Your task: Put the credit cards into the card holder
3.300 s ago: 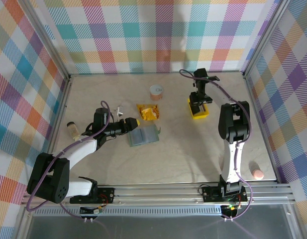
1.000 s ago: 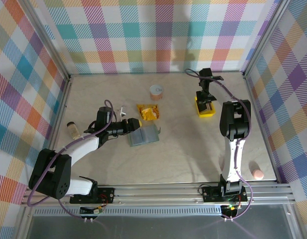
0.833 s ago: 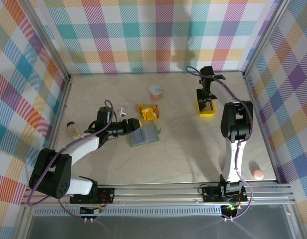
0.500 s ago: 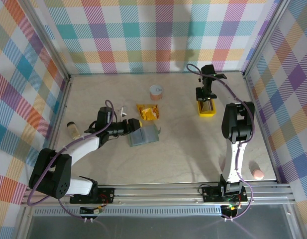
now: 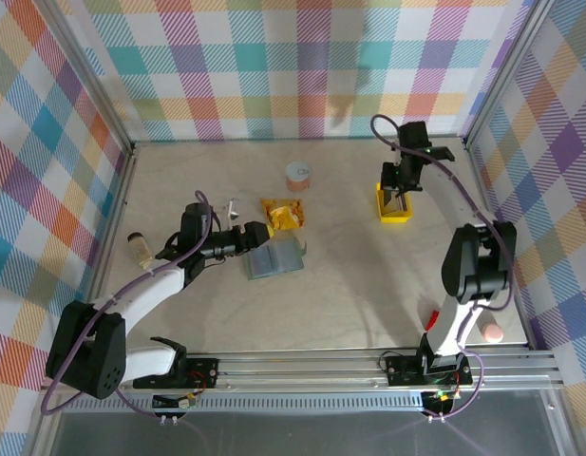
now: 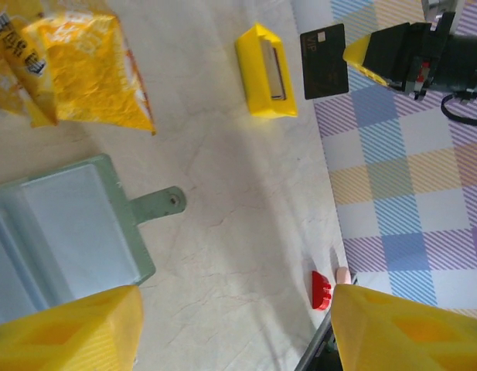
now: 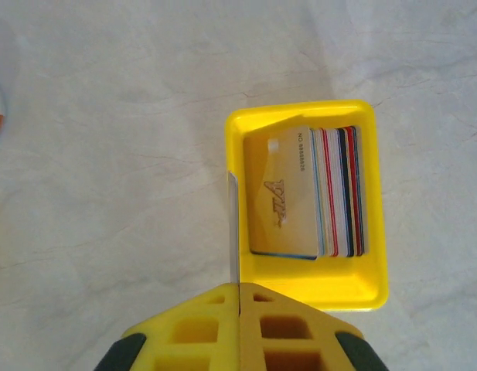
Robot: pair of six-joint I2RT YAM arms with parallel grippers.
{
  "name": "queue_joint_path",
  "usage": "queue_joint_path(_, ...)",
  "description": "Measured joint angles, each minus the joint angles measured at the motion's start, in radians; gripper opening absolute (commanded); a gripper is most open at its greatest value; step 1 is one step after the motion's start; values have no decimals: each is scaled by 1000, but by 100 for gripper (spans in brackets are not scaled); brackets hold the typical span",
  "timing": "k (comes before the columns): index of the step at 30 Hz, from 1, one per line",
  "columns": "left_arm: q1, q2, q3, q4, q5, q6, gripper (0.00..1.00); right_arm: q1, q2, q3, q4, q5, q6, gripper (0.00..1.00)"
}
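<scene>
The card holder [image 5: 274,257] is a sage-green wallet lying open on the table, also seen in the left wrist view as the card holder [image 6: 68,224]. My left gripper [image 5: 256,235] hovers at its left edge, its yellow fingers [image 6: 68,332] wide apart with nothing between them. Several credit cards [image 7: 315,193] stand stacked in a small yellow tray [image 7: 308,290]. My right gripper [image 7: 240,290] is shut on one dark credit card [image 6: 323,50], seen edge-on [image 7: 235,224], held above the tray's left rim. From above, the right gripper [image 5: 399,187] hangs over the tray [image 5: 392,217].
A crinkly orange-yellow snack packet [image 5: 284,213] lies just behind the wallet. An orange-sided tin can stands farther back. A small bottle [image 5: 136,247] sits at the left, a pink object [image 5: 490,332] at the near right. Plaid walls enclose the table.
My right gripper has risen from the yellow tray with a dark card and shifted slightly right. My left gripper has opened wider beside the wallet.
</scene>
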Motion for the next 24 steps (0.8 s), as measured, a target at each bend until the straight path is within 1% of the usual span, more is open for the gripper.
queue_joint_path(4, -16, -26, 2, 72, 0, -93, 87, 18, -167, -100, 28, -41, 52, 0)
queue_joint_path(6, -29, -31, 5, 130, 3, -152, 93, 37, -274, -146, 47, -85, 89, 0)
queue_joint_path(8, -42, -31, 11, 191, 7, -214, 97, 55, -369, -178, 73, -144, 132, 0)
queue_joint_path(11, -57, -31, 29, 283, 11, -304, 97, 76, -501, -231, 144, -265, 214, 0)
queue_joint_path(13, -67, -31, 45, 339, 13, -353, 96, 80, -562, -266, 194, -349, 277, 0)
queue_joint_path(16, -85, -31, 66, 418, 14, -415, 89, 90, -608, -320, 278, -459, 375, 0)
queue_joint_path(21, -118, -30, 98, 493, 17, -472, 76, 136, -608, -397, 388, -585, 513, 0)
queue_joint_path(24, -130, -26, 111, 510, 24, -485, 72, 161, -598, -421, 447, -641, 581, 0)
